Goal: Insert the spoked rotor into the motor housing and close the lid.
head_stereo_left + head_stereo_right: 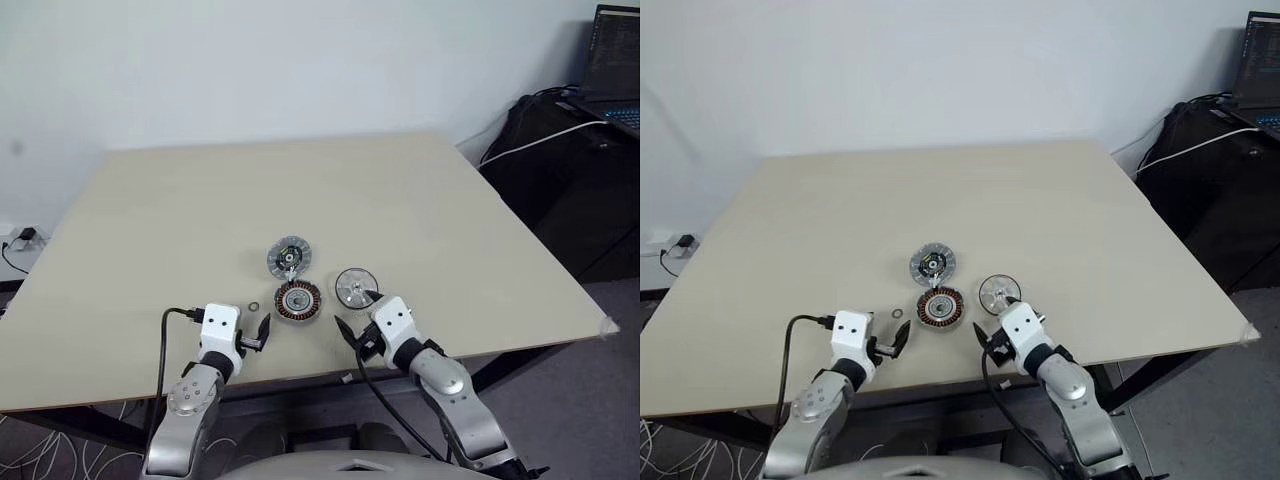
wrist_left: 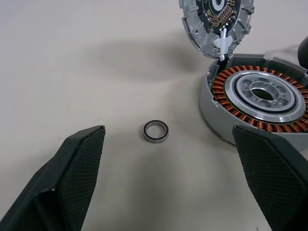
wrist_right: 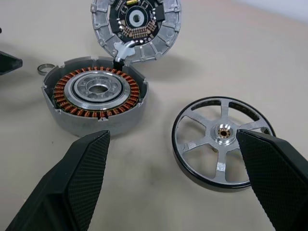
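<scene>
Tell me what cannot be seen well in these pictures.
- Spoked rotor: right wrist view, near rim behind a finger of the right gripper.
- Motor housing: left wrist view, one side cut by the picture's edge.
- Lid: left wrist view, partly cut by the edge.
- Small ring: head views, too small for detail.

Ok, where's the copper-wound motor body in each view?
Left eye view: motor body near the table's front edge, between the small ring and the spoked wheel.
Right eye view: same place.
Left wrist view: beside the small ring.
Right wrist view: beside the spoked wheel.
Shared landmark: the dark-centred lid just behind it.
</scene>
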`<state>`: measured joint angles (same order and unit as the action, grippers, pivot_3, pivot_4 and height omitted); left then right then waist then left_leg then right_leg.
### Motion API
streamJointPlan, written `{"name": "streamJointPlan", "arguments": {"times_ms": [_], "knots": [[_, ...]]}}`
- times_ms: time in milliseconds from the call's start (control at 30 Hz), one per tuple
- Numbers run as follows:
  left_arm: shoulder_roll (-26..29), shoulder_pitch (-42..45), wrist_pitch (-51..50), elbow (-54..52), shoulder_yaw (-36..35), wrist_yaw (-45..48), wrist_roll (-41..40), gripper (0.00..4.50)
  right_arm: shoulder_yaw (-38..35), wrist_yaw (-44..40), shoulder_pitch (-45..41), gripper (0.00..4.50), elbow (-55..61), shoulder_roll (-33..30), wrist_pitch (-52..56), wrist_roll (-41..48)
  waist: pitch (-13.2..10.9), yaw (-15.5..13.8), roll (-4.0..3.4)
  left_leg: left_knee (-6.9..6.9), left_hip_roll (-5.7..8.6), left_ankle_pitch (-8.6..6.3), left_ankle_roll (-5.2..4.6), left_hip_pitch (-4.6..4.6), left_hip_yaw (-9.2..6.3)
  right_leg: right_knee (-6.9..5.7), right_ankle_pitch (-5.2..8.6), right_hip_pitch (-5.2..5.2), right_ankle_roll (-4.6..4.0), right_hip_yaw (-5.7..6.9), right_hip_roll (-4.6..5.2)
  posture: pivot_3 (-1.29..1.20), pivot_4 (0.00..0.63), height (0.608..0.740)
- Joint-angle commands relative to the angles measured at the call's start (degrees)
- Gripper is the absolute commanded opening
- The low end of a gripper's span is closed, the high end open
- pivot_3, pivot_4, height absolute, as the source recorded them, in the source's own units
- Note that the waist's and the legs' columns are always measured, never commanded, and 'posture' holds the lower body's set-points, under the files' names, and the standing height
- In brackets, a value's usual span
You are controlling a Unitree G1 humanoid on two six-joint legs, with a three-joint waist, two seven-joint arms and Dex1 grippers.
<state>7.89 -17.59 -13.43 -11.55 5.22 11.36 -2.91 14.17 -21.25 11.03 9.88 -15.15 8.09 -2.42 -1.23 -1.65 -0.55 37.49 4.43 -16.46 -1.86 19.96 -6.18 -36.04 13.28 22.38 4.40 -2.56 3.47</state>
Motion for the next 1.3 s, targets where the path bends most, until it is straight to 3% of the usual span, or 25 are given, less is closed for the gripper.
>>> {"name": "streamJointPlan", "arguments": {"times_ms": [33, 600, 900, 1300], "knots": [[-0.3, 0.5, 0.4, -2.6, 0.0, 0.0, -0.3, 4.47, -0.3, 0.0, -0.5, 4.50, 1.1, 0.1, -0.8, 0.2, 0.0, 0.0, 0.00, 0.00, 0.00, 0.00, 0.00, 0.00, 0.00, 0.00, 0.00, 0.00, 0.00, 0.00, 0.00, 0.00, 0.000, 0.740], [0.0, 1.9, -1.9, -1.0, -0.1, -1.1, 1.0, 4.47, -0.4, 0.2, -0.7, 4.50, 0.6, 0.3, -1.0, 0.2, 0.0, 0.0, 0.00, 0.00, 0.00, 0.00, 0.00, 0.00, 0.00, 0.00, 0.00, 0.00, 0.00, 0.00, 0.00, 0.00, 0.000, 0.740], [0.4, 6.8, -7.3, 3.4, -1.6, -1.6, 0.4, 4.47, -0.4, 0.4, -0.8, 4.50, 0.7, 0.7, -1.0, 0.3, 0.0, 0.0, 0.00, 0.00, 0.00, 0.01, 0.00, -0.02, 0.00, -0.01, -0.08, 0.00, 0.14, 0.00, -0.02, 0.00, 0.000, 0.740], [0.9, 14.6, -7.2, 12.3, -1.2, -1.3, 2.3, 4.47, -0.6, 0.6, -0.8, 4.50, 0.9, 0.9, -1.0, 0.4, 0.0, 0.0, 0.00, 0.00, 0.02, 0.03, 0.02, -0.03, -0.01, -0.03, -0.13, 0.00, 0.19, 0.00, -0.02, 0.00, 0.000, 0.740]]}}
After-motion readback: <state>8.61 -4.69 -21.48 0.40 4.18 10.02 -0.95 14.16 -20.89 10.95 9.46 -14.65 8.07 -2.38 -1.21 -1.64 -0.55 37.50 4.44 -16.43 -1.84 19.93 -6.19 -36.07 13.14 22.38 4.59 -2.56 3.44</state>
